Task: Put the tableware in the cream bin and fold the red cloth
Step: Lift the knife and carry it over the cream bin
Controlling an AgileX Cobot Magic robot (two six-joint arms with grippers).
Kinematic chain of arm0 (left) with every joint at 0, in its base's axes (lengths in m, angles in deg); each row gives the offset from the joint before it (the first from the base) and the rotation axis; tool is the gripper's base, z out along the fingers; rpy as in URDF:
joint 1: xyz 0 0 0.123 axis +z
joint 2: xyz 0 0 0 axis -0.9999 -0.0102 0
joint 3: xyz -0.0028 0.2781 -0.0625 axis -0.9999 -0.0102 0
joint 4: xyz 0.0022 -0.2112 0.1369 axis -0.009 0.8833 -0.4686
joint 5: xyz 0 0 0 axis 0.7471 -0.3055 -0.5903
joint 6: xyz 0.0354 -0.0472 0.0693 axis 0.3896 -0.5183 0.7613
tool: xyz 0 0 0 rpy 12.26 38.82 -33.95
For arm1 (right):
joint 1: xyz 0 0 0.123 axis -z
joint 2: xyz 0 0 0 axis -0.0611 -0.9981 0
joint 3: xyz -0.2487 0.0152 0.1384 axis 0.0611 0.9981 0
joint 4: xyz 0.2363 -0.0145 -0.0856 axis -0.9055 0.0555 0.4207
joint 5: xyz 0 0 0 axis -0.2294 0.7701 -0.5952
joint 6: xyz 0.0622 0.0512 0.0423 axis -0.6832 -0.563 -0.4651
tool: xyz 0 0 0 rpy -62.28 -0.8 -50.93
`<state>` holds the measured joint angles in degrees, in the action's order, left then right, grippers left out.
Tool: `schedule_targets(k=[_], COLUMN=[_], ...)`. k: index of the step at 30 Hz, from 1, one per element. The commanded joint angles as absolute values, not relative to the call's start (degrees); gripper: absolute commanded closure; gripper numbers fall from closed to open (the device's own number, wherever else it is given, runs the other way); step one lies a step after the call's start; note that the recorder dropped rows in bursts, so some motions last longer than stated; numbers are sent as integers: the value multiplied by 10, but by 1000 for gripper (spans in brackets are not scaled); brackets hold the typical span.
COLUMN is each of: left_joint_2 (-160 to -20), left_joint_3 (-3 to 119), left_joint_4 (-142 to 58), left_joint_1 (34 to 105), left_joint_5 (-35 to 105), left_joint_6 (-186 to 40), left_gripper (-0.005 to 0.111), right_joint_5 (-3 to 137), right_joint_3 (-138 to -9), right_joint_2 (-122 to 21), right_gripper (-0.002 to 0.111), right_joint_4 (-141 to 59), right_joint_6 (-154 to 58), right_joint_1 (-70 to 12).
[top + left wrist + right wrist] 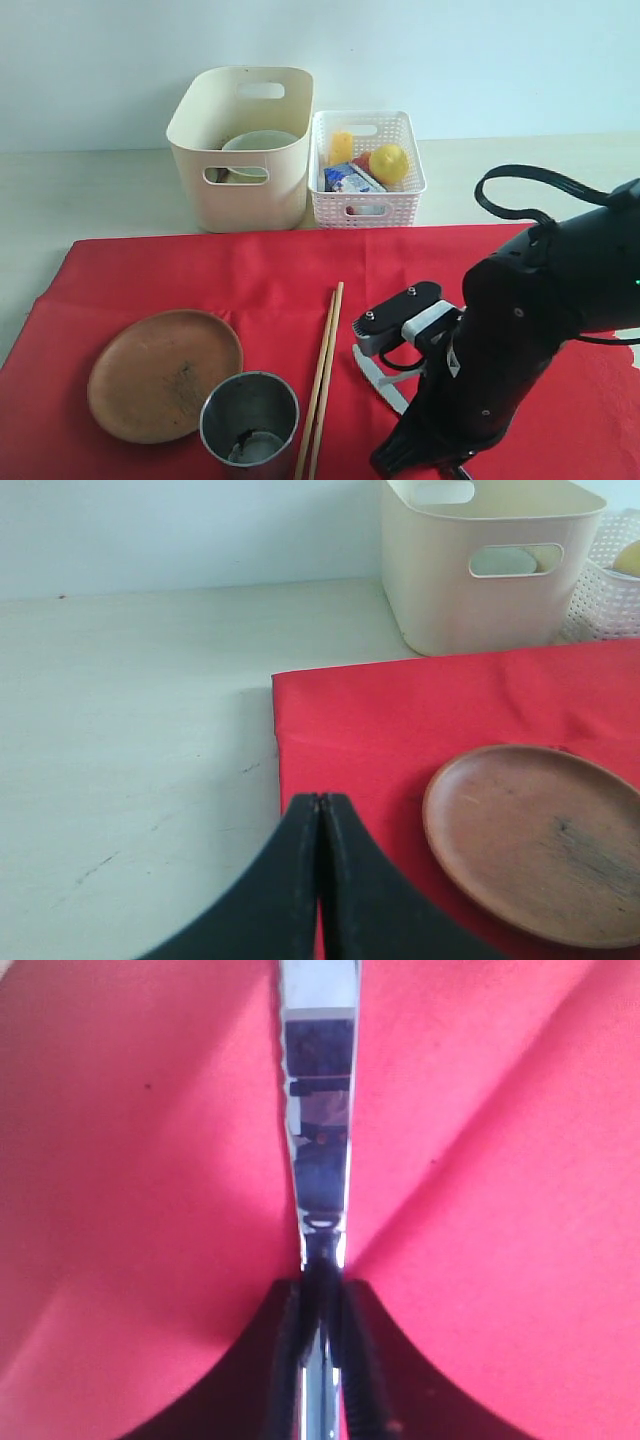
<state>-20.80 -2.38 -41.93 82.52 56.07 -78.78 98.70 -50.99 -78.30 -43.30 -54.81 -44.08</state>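
Observation:
The metal knife (320, 1110) lies on the red cloth (130, 1160), and my right gripper (322, 1282) is shut on its handle end. In the exterior view the knife (378, 376) pokes out from under the right arm (520, 330). Left of it lie the wooden chopsticks (325, 380), then the steel cup (250, 418) and the brown plate (160, 375), all on the cloth (240, 270). A pale bowl (260, 142) sits inside the cream bin (240, 200). My left gripper (320, 802) is shut and empty, held high, short of the cloth and the plate (535, 840). No spoon shows.
A white lattice basket (366, 205) with a lemon (389, 162), cheese and a carton stands right of the cream bin (480, 590). Bare pale tabletop (140, 710) lies left of the cloth and behind it. The right arm's cable (520, 180) loops above the cloth.

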Motion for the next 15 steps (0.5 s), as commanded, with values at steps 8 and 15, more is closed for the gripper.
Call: schedule_targets(k=[8, 15], left_joint_2=[-204, -204], left_joint_3=[-25, -25], left_joint_4=[-416, -416], left_joint_1=[827, 827], left_joint_5=[555, 555], left_joint_6=[-791, -791], left_gripper=[107, 107], right_joint_5=[888, 698], right_joint_3=[-507, -507], right_joint_2=[-622, -603], right_gripper=[108, 108], right_joint_4=[-441, -441], right_joint_6=[-548, -548], right_joint_1=[-442, -442])
